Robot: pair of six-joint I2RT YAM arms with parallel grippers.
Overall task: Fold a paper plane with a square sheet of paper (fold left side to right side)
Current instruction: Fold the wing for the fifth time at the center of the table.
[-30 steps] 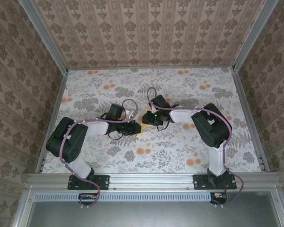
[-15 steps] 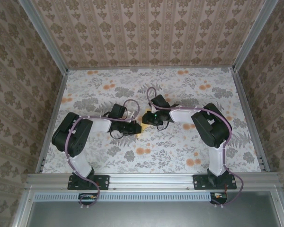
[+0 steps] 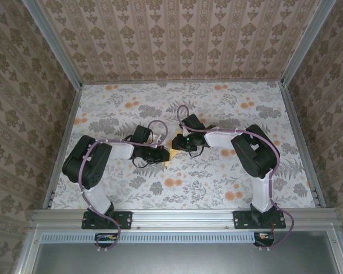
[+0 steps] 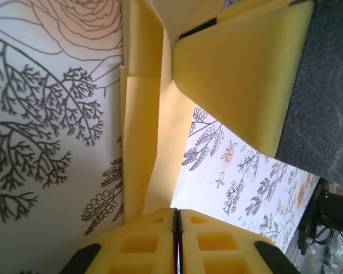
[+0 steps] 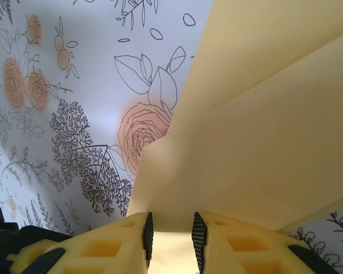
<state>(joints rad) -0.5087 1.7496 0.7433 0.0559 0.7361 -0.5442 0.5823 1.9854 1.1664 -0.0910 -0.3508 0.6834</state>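
1. Paper sheet (image 3: 170, 154): thin, matte yellow-orange, folded into flat overlapping layers with straight, sharp creases. It lies on the tabletop (image 3: 217, 188) between the two end effectors.
2. Tabletop: smooth pale cover printed with grey leaves and orange flowers.
3. Left end effector (image 4: 176, 212): blocky yellow pads pressed together, with the sheet's end (image 4: 143, 142) reaching their tips. I cannot tell whether it is pinched.
4. Right end effector (image 5: 170, 220): pads narrowly apart, with the sheet (image 5: 263, 142) showing in the gap and spreading ahead of them.

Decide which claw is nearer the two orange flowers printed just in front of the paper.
Left. The left claw is at the near-left edge of the paper, just behind the orange flowers; the right claw is at its far side.
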